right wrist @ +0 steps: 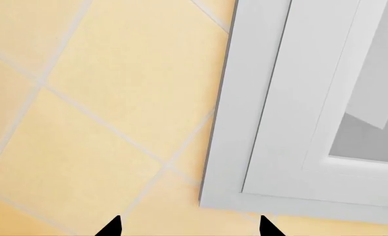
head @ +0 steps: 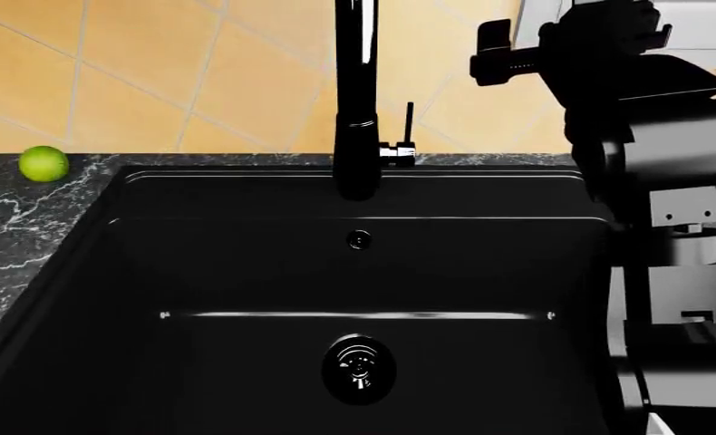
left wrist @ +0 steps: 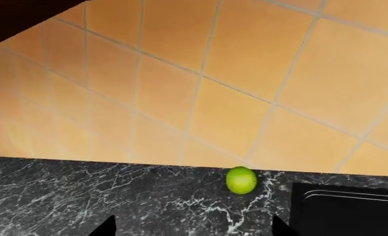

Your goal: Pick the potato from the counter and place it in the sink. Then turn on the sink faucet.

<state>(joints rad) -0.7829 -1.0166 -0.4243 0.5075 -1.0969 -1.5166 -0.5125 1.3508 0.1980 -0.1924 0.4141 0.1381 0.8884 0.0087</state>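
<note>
Tiled wall (right wrist: 102, 98): fills most of what my right claw (right wrist: 188, 227) faces, orange-yellow squares with pale grout. A white window frame (right wrist: 272, 123) stands beside the tiles, also straight ahead of that claw.

Sink (head: 80, 272): large matte black basin, below my right arm (head: 661, 181) and to its left in the head view. Round drain (head: 358, 367) at the basin floor, small overflow hole (head: 358, 239) on the back wall.

Counter (left wrist: 82, 196): dark marble with white veins, lying under and ahead of my left claw (left wrist: 192, 227). A corner of the sink shows just off one fingertip.

Sink faucet (head: 355, 100): tall glossy black tube rising behind the basin, thin lever (head: 408, 122) on a chrome joint. My right arm is raised beside it, apart from it.

Lime (left wrist: 241, 180): round, bright green, on the counter against the wall, ahead of my left claw and not touching it.

Potato: not visible in any view.

Claws: both show two dark fingertips spread wide with nothing between them. Right one points at wall and frame; left one hangs over the counter.
</note>
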